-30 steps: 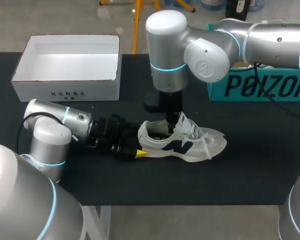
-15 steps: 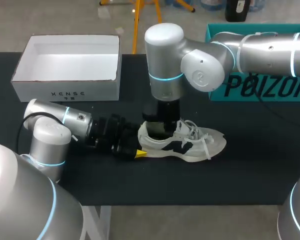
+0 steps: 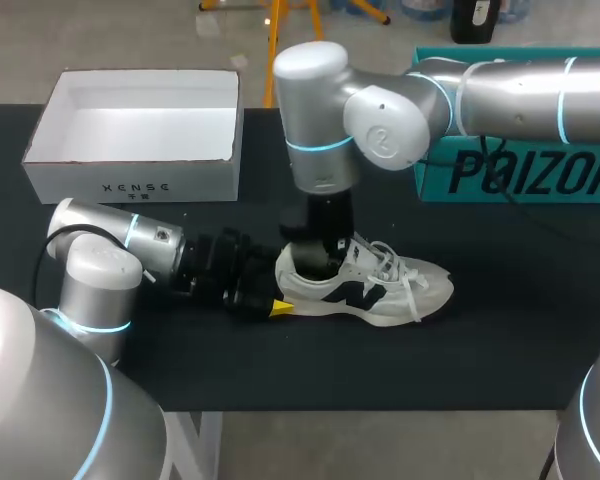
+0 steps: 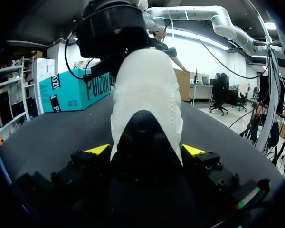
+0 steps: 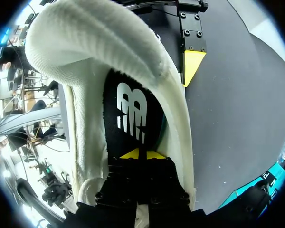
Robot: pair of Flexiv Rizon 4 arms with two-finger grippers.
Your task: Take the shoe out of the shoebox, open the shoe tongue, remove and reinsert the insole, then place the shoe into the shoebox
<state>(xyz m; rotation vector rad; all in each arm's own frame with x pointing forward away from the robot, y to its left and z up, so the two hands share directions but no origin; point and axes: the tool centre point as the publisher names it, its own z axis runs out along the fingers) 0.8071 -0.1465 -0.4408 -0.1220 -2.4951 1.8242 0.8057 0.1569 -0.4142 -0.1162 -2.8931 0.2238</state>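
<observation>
A white sneaker point(image 3: 370, 285) with a black logo lies on its sole on the black table, toe to the right. My left gripper point(image 3: 277, 292) lies flat at its heel. In the left wrist view the heel point(image 4: 146, 85) fills the wide gap of that gripper point(image 4: 146, 151), and both yellow tips meet its sides. My right gripper point(image 3: 320, 264) points straight down into the shoe's opening. In the right wrist view this gripper point(image 5: 138, 153) has its tips together, resting on the black insole point(image 5: 130, 111) under the padded collar point(image 5: 109, 42). The white shoebox point(image 3: 130, 180) stands empty at the back left.
A teal box point(image 3: 510, 175) stands at the back right behind my right arm. Bare black tabletop point(image 3: 380, 360) lies in front of the shoe and to its right. The table's front edge runs just below that.
My right arm has shifted left, and its gripper has gone from the lifted tongue down into the shoe's opening and shut. The tongue has dropped back. The left arm and the shoe stay put.
</observation>
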